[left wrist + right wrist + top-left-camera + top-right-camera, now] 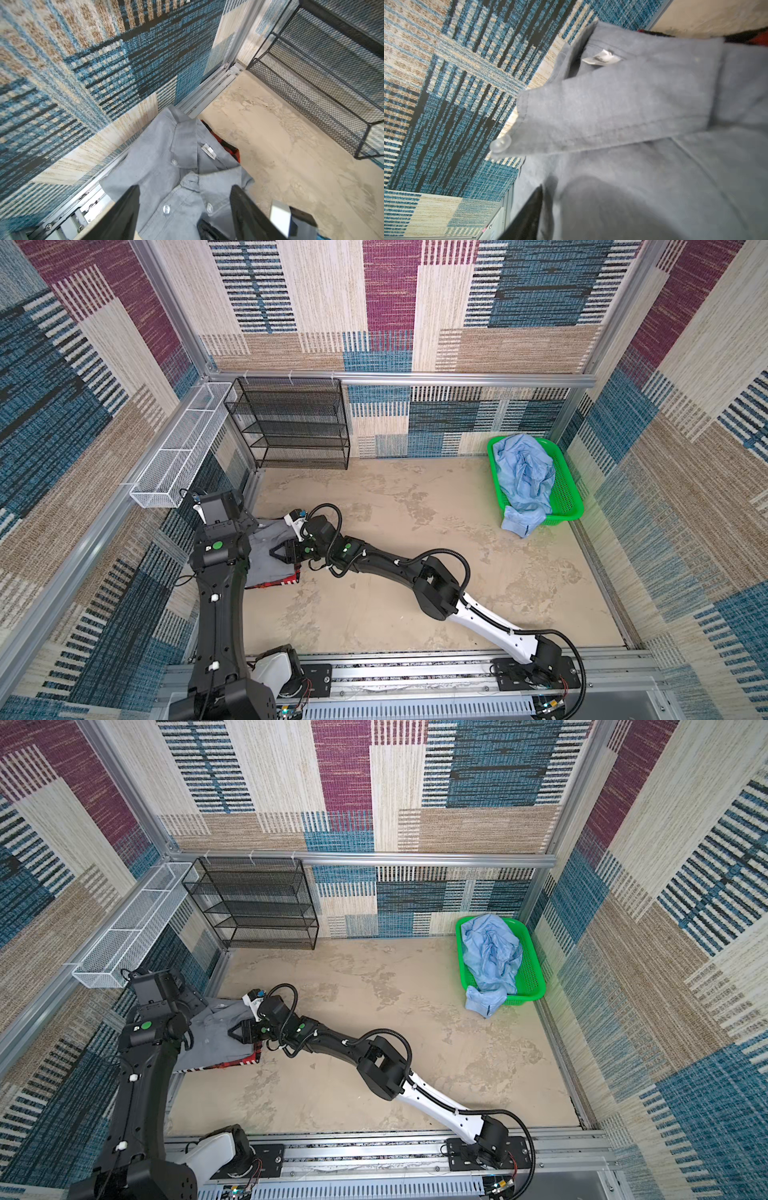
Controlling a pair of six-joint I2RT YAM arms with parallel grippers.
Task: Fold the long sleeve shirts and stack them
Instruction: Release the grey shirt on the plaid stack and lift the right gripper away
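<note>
Grey shirt, likely soft and limp, lies folded on the plaid flannel shirt; grip its folded edges. Left gripper jaws apart; right gripper jaws apart

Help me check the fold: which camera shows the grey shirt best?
The left wrist view: the grey shirt lies sharp there, with collar, buttons and neck label. The right wrist view is very close and blurred. In both top views it is small and partly hidden.

The grey shirt is showing soft, matt woven cloth with glossy clear buttons; the green basket is gleaming as plastic mesh.
</note>
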